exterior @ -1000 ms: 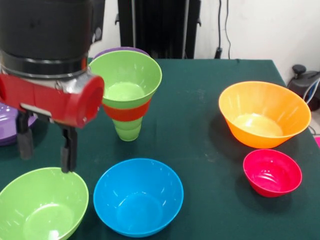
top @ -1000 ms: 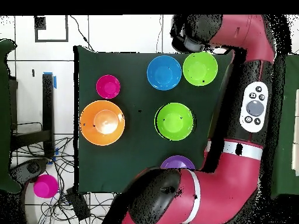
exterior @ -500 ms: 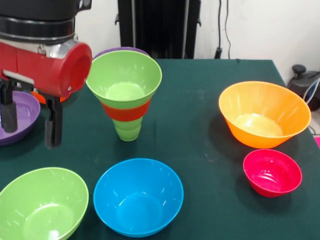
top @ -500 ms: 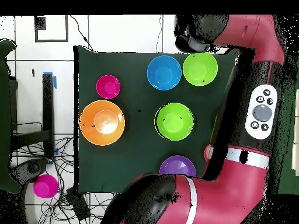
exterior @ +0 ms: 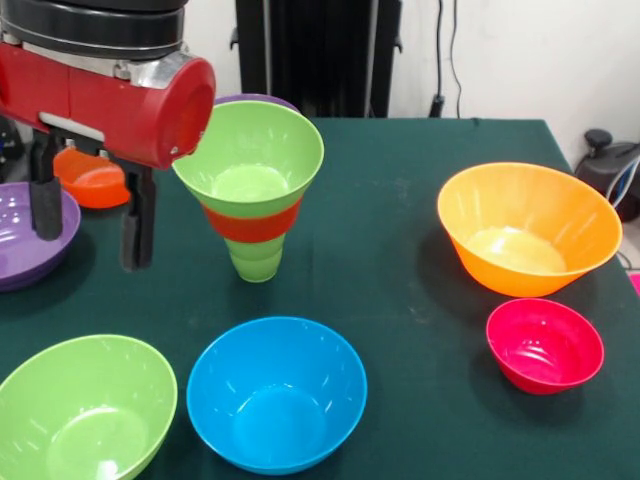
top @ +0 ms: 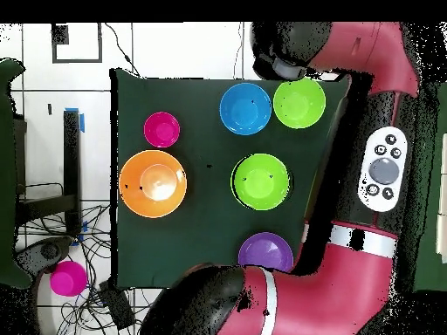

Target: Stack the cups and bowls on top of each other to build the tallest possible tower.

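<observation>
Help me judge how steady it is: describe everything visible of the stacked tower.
The tower stands upright on the green table, funnel-shaped: a slim light-green cup at the base, an orange-red bowl as a band above it, a glossy lime-green bowl flaring on top, empty. The gripper hangs beside it, apart.

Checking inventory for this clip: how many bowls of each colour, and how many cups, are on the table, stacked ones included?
Purple bowls: 2
Orange-red bowls: 2
Green bowls: 2
Blue bowl: 1
Orange bowl: 1
Pink bowl: 1
Cup: 1
Total: 10
</observation>
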Controlling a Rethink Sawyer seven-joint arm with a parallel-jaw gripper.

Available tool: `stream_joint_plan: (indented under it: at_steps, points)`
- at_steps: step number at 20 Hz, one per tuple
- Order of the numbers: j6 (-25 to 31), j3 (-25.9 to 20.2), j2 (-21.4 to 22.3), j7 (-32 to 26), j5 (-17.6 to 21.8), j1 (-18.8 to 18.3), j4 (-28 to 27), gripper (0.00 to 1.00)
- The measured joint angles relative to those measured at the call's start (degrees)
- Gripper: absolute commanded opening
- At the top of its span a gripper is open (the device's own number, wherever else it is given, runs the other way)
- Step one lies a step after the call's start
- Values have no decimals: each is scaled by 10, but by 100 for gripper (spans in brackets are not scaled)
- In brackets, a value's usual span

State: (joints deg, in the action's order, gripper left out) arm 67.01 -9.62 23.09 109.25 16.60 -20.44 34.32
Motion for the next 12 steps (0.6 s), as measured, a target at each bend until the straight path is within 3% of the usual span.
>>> stream_joint_plan:
  at_steps: [12]
  points:
    - [0, 28, -1, 0, -30, 5, 1, 100]
